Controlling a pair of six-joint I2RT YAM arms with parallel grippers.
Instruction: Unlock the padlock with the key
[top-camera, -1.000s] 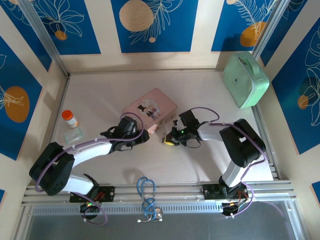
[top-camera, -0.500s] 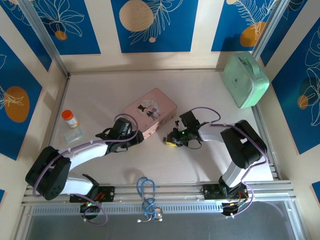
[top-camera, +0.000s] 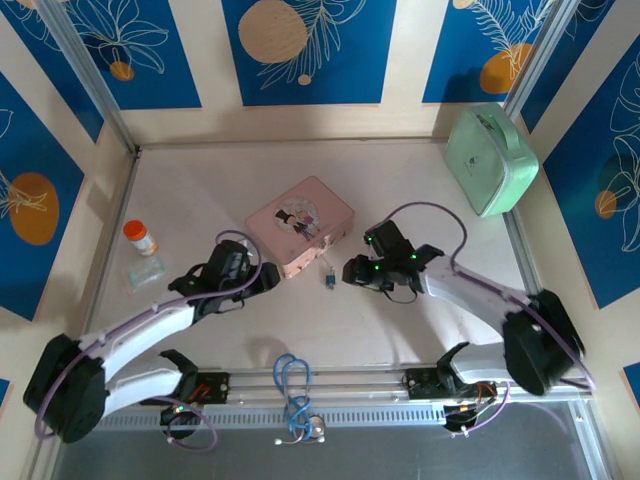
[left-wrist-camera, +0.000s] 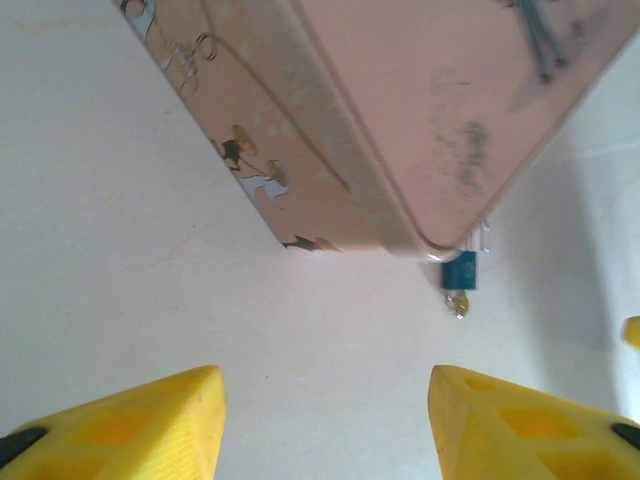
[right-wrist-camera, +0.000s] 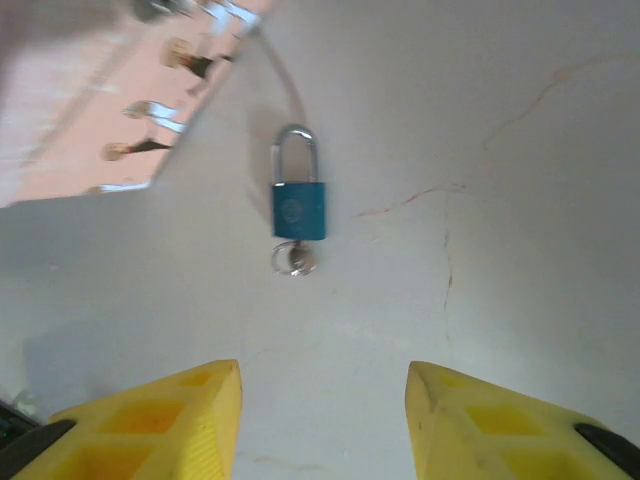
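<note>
Both jaws are spread and empty: left gripper (left-wrist-camera: 325, 420) at the padlock's 9 o'clock, right gripper (right-wrist-camera: 322, 405) at its 3. Pink tin (top-camera: 300, 225) sits mid-table. Padlock (right-wrist-camera: 299, 208) lies flat at the tin's 5 o'clock, shackle looks shut. Key (right-wrist-camera: 293, 259) seems seated in its base. Advice: left pins the body, right pinches the key head squarely and twists slowly.

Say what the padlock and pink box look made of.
Padlock: body looks like metal with a matte blue-teal coating, flat even colour; shackle looks like bare polished metal, bright glints. Pink tin: probably thin printed sheet metal, given the soft sheen, rolled rim and scuffs, though plastic can't be excluded.
</note>
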